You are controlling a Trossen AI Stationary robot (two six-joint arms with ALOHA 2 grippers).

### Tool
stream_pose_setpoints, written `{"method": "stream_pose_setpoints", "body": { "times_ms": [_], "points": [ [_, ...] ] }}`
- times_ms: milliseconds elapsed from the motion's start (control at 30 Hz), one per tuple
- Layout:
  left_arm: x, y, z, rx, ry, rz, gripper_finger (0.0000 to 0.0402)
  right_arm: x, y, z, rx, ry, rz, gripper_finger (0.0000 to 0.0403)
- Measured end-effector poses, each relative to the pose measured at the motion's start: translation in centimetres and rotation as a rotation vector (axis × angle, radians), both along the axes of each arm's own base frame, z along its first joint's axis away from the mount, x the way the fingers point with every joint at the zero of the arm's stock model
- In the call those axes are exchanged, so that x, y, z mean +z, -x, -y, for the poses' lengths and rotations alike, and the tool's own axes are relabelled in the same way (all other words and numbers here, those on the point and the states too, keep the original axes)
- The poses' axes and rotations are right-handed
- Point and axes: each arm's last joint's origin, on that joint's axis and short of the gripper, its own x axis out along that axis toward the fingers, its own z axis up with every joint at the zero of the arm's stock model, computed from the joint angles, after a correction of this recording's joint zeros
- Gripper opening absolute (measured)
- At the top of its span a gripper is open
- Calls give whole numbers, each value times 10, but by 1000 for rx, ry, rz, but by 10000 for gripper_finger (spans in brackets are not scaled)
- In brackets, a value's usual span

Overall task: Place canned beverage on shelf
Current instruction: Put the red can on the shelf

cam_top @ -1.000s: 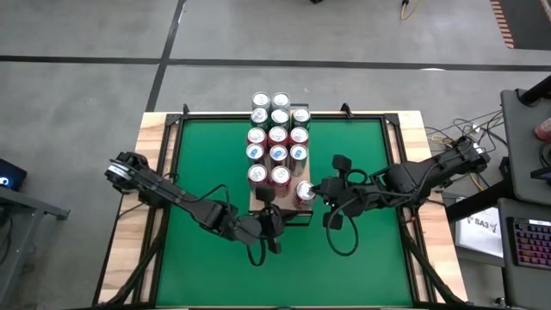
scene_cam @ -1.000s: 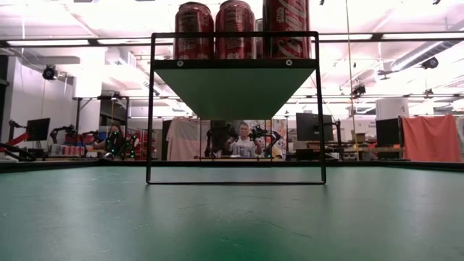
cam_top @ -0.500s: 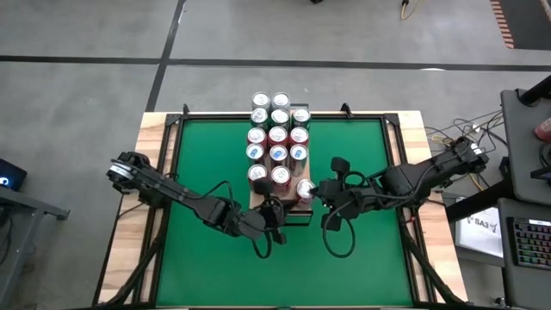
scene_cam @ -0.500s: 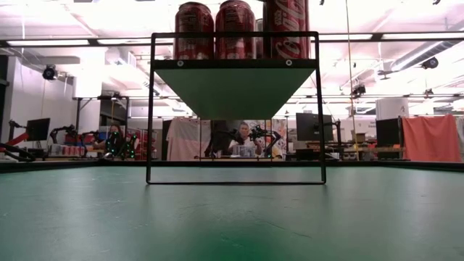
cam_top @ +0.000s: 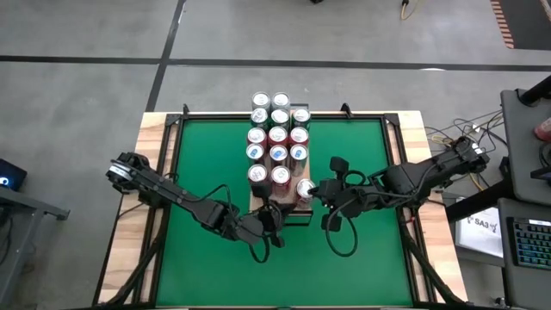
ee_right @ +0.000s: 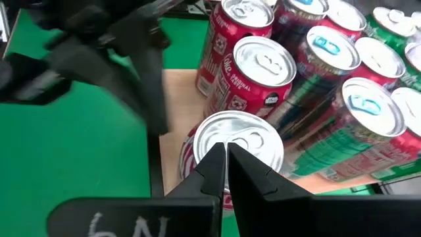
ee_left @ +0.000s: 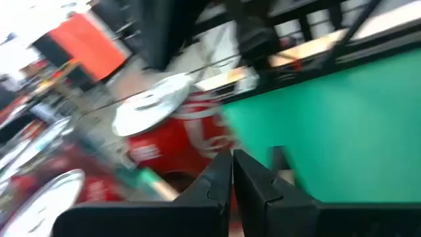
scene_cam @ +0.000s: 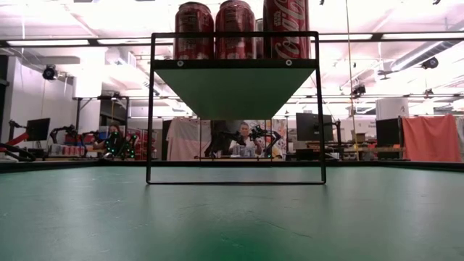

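The shelf (cam_top: 293, 207), a pale wooden board (ee_right: 177, 99) on a dark frame (scene_cam: 235, 64), stands mid-table and carries several cans in three rows. The nearest right can (cam_top: 304, 188) is red with a silver top (ee_right: 240, 148) and stands upright on the board's near end. My right gripper (ee_right: 221, 153) is shut, coming from the table's right, with its tips over this can's top. My left gripper (ee_left: 231, 158) is shut at the shelf's near end (cam_top: 270, 211), with its tips beside a red can (ee_left: 177, 135). The low view shows neither gripper. My right gripper's shut fingertips (ee_right: 212, 161) lie over the near rim of the red can's top, slanting down from the table's right; I cannot tell whether they touch it. My left gripper's shut fingertips (ee_left: 220, 172) stand next to the red can's lower wall; I cannot tell whether they touch it.
Red and green cans (ee_right: 358, 108) fill the shelf toward the far edge (cam_top: 280, 108). Green table surface (cam_top: 207, 155) lies open left and right of the shelf, inside a wooden rim (cam_top: 151, 172). Desks and cables stand beyond the right edge (cam_top: 516, 172). People show far behind (scene_cam: 243, 138).
My left gripper has turned a little at the shelf's near end while staying in place. My right gripper has kept still at the near right can.
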Motion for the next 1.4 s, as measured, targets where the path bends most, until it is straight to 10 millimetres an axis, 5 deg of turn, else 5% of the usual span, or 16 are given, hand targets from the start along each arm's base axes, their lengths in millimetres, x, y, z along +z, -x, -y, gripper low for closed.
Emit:
{"method": "stream_pose_setpoints", "body": {
  "times_ms": [1400],
  "points": [
    [-3,-7,-5,0,34,26,0,0,7,7,-38,80,-36,9]
  ]
}}
